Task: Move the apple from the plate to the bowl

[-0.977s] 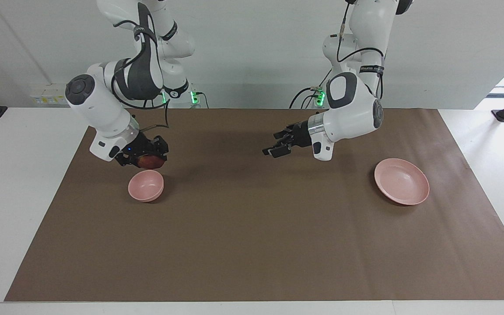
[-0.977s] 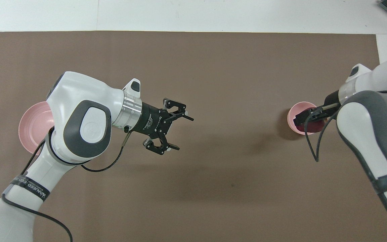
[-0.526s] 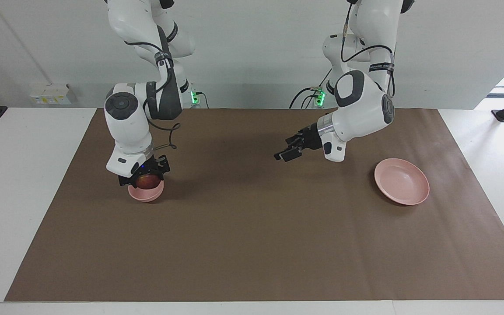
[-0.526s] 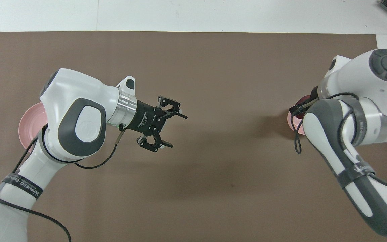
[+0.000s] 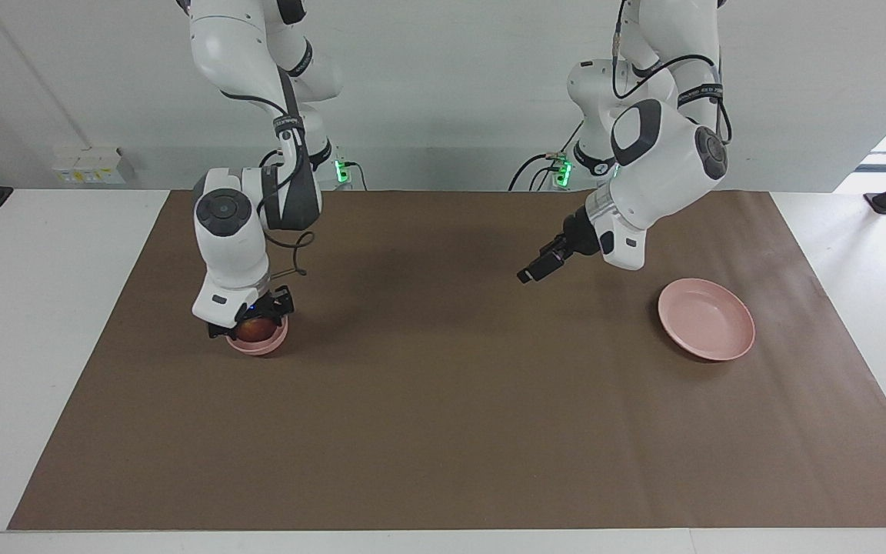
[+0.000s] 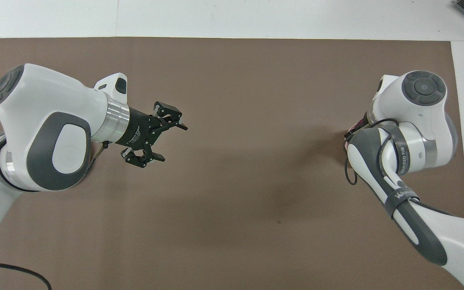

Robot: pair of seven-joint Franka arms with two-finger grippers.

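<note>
Inside round matte bowl (image 5: 262, 344), apple (image 5: 255, 329), end effector-gripped

Bright, even light falls from above on my tabletop (image 5: 443, 431); both views are sharp, without blur. My arms cast only soft, diffuse shadows on the brown mat (image 6: 232, 241), the darkest a smudge beside my right hand (image 5: 251, 329) and a faint patch under my left hand (image 6: 151, 137). My white arm shells show mild sheen, no harsh glare. Daylight brightens the facing view's edge.
</note>
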